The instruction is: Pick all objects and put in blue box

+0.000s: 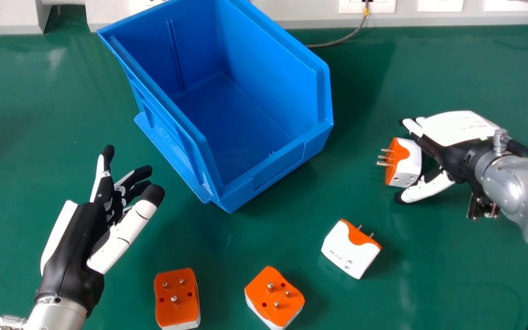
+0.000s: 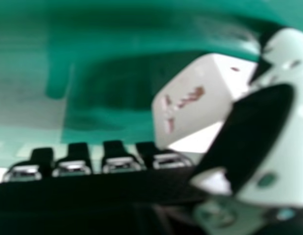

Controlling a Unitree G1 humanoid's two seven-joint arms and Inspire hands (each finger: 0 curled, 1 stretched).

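The boxy white plug adapter with the orange pin end [image 1: 409, 164] is on the table to the right of the large, open-topped blue plastic box [image 1: 268, 59], well apart from it, its metal pins pointing toward the box. It lies between the thumb and fingers of the black and white right hand [image 1: 461, 126]. The hand is open around it, thumb well parted from the fingers; I cannot tell whether it has a firm hold. In the right hand view, the thumb covers part of the adapter's white body.

3 more adapters lie on the robot's side of the box. 1 white adapter with an orange end [image 1: 351, 250] is to the right of the box's nearest corner, its pins angled away from the robot. 1 orange-topped adapter with a white base [image 1: 271, 300] is nearer the robot than that corner and slightly right of it, pins up. 1 orange-faced adapter with a white edge [image 1: 174, 305] is slightly left of it, pins up too.

The left hand [image 1: 69, 250] is left of the box, open with fingers loosely bent, holding nothing. A thin grey cable [image 1: 337, 42] runs behind the box's right side, above the smooth green tabletop [image 1: 30, 183].
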